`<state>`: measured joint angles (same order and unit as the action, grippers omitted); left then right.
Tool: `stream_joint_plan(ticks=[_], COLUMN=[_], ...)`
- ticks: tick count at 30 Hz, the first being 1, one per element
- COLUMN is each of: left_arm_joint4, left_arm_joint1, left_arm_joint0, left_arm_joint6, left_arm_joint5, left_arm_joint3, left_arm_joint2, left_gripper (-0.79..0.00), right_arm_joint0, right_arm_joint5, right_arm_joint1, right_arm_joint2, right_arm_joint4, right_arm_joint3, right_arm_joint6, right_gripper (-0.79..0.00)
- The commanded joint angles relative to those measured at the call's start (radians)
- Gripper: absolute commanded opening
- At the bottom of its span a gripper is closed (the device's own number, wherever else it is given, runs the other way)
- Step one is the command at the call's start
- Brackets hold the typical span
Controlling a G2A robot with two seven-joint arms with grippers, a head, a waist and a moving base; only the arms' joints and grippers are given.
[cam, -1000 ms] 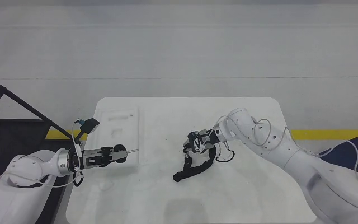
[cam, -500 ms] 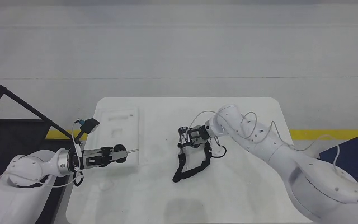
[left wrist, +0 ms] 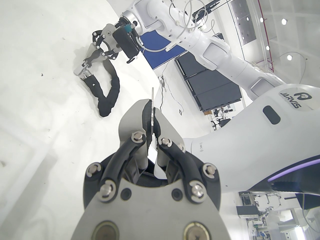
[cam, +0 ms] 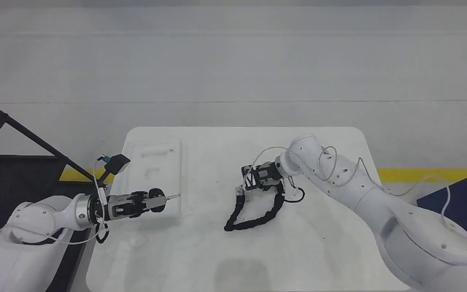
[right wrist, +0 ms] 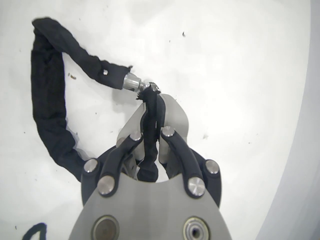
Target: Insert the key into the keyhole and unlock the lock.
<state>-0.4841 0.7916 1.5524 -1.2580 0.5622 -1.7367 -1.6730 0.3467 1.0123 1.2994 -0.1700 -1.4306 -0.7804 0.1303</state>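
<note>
Two clenched: my left gripper [left wrist: 151, 112] on thin silver metal key [left wrist: 152, 97]; right gripper [right wrist: 152, 101] on limp-looking black cloth-sleeved chain lock [right wrist: 47, 83], best held near its stiff end.

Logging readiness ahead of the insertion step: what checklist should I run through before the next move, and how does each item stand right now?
1. Left gripper shut on the key, blade sticking out past it: ok.
2. Right gripper shut on the lock, beside its metal end: ok.
3. The keyhole faces the key: cannot tell.
4. The key is close to the lock: not ok, they are well apart across the table.
</note>
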Motion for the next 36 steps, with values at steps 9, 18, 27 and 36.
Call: stream_joint_plan(ticks=[9,18,27,36], left_arm_joint4=[0.000,0.000,0.000,0.000], left_arm_joint1=[0.000,0.000,0.000,0.000], left_arm_joint0=[0.000,0.000,0.000,0.000], left_arm_joint6=[0.000,0.000,0.000,0.000], left_arm_joint5=[0.000,0.000,0.000,0.000], left_arm_joint3=[0.000,0.000,0.000,0.000], left_arm_joint2=[0.000,0.000,0.000,0.000], left_gripper=[-0.785,-0.785,-0.785,-0.785], right_arm_joint0=[0.002,-0.005,-0.021,-0.041], right_arm_joint5=[0.000,0.000,0.000,0.000], right_arm_joint1=[-0.010,-0.027,-0.020,0.032], right_arm_joint2=[0.000,0.000,0.000,0.000], right_arm_joint4=[0.137,0.276,0.448,0.677], right_arm_joint3=[-0.043,-0.115,-0.160,-0.148], right_arm_joint6=[-0.202,-0.380,-0.639,-0.938], right_gripper=[0.000,0.000,0.000,-0.040])
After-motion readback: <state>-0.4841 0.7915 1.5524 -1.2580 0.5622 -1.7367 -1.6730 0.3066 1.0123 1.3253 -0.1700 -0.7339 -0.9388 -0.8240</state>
